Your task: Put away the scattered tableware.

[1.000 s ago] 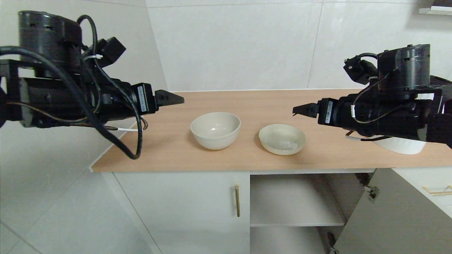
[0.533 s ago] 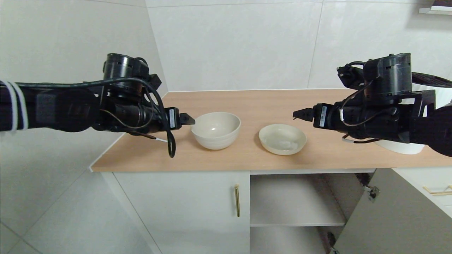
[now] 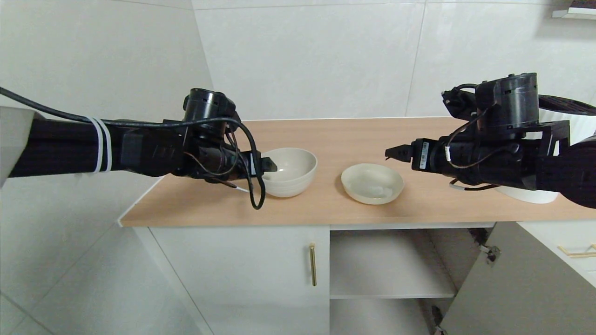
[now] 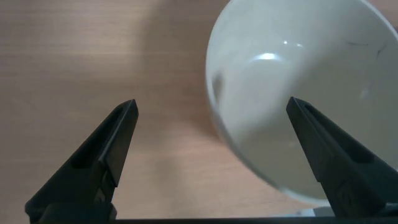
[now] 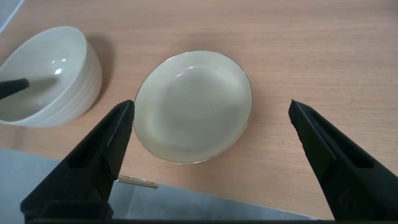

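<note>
Grasp approach on the bowl [image 3: 291,170], centre of the frame.
The left gripper [image 3: 269,164] is set at the bowl's left rim, fingers spread, one over the hollow and one outside the wall; closing on the rim is judged the next move. The bowl stands mouth up on the countertop [image 3: 326,135], round, without long axis. The right gripper [image 3: 393,151] is held spread above the dish [image 3: 372,183].

left arm [image 3: 139,151]: black, white ties | right arm [image 3: 493,149]: black, perhaps labelled | looped cables [image 3: 253,186]
</note>
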